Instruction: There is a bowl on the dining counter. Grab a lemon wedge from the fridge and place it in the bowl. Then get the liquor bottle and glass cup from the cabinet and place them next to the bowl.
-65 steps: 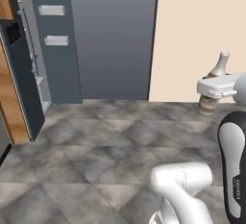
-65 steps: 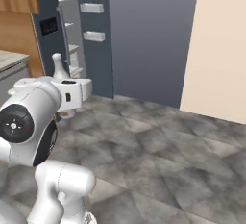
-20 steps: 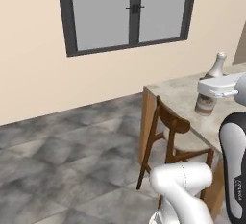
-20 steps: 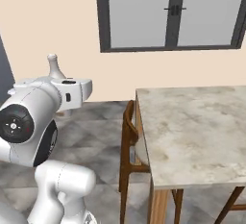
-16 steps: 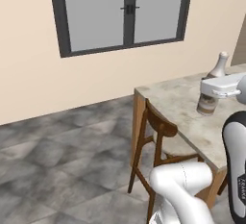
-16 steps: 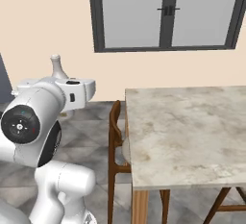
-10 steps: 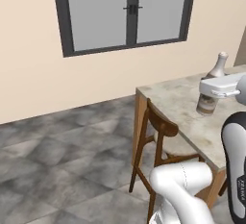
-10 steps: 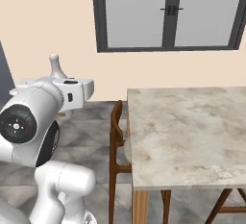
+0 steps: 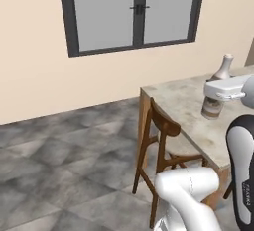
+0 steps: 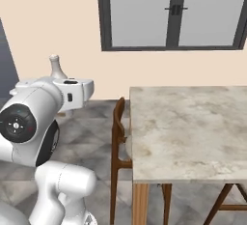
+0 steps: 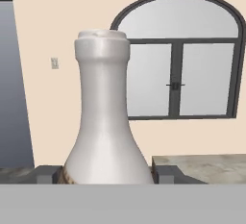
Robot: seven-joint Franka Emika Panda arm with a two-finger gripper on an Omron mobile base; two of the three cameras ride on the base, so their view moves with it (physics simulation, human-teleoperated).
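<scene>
bottle [image 11: 104,122] | clamped upright in the jaws at its wide lower body | glass: stiff, smooth, breakable | hold low, steady | table [image 10: 193,122] near

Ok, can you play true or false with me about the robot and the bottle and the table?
1. The gripper holds the off-white glass liquor bottle with a narrow neck. True.
2. The bottle lies on its side. False: it is upright.
3. A brown wooden chair stands at the beige marbled dining counter. True.
4. The dark-framed window behind the counter is wide open. False: it is shut.
5. The bottle stands on the counter. False: the gripper carries it.
</scene>
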